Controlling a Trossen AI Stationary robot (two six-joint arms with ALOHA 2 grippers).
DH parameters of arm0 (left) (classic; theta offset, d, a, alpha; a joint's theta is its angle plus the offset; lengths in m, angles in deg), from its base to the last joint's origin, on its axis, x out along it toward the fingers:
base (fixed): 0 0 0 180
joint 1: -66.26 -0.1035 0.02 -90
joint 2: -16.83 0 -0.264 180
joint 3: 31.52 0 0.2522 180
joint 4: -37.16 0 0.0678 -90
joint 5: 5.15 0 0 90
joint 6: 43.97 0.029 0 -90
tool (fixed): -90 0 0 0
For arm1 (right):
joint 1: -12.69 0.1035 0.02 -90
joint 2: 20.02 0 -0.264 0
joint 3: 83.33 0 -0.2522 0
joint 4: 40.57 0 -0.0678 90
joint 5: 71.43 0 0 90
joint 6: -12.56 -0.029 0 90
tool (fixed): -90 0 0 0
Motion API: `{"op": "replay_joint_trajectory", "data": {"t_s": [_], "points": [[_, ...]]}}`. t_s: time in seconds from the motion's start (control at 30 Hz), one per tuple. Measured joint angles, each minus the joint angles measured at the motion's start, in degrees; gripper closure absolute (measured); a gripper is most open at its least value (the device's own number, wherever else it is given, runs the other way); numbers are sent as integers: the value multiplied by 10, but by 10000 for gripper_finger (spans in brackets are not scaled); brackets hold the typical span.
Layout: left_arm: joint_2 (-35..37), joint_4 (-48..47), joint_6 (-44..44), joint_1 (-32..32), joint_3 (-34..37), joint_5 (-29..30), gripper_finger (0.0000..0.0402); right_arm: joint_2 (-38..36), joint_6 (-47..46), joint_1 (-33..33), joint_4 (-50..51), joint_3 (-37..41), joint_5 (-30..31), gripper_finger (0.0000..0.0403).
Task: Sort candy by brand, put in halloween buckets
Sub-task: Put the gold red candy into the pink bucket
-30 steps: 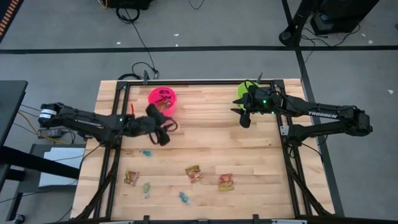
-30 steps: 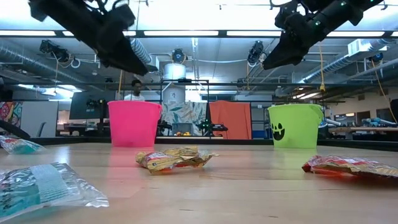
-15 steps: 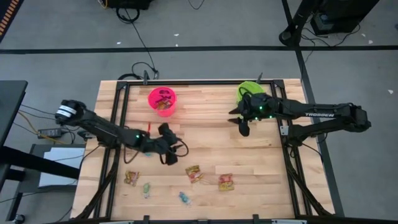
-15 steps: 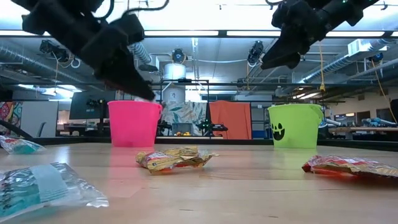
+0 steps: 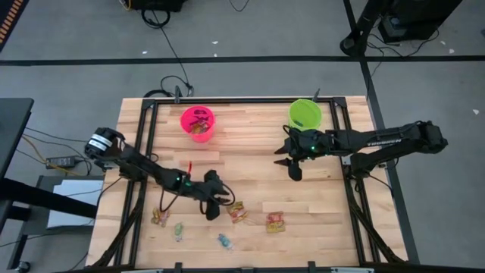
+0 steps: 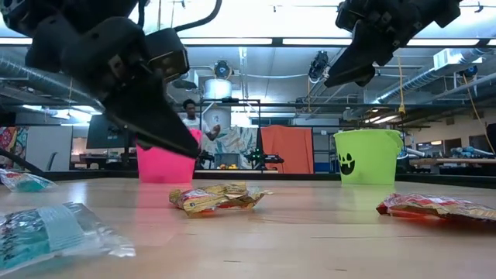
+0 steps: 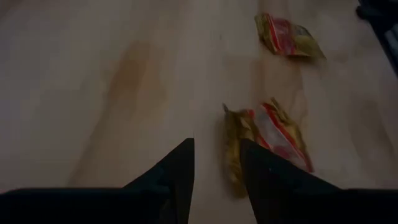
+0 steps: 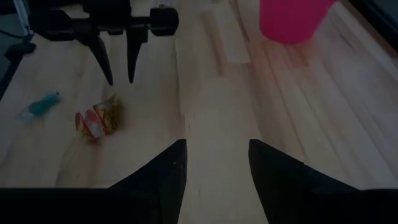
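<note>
Now hovered left gripper [image 7: 217, 165], fingers parted and empty, just beside crinkled red-yellow candy packet [image 7: 267, 134] on wooden table [image 5: 258, 163]; packet's long axis ran roughly parallel to fingers. Right gripper [image 5: 294, 171] parted, farther off.

Two dark, near-black jointed arms; small green indicator lights glowing mid-arm; white "TROSSEN" lettering on right arm; white-banded collar (silver-looking) near left arm's base; tapered black fingers [image 7: 177, 171] on each pincer.
</note>
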State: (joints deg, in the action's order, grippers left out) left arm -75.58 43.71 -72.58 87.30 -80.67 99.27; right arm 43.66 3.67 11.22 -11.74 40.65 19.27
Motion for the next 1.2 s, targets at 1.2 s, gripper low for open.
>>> {"op": "replay_joint_trajectory", "data": {"t_s": [1.2], "points": [[-10,40,29,11,-1,17,264,224,-292,289,-81,0,71,220]]}}
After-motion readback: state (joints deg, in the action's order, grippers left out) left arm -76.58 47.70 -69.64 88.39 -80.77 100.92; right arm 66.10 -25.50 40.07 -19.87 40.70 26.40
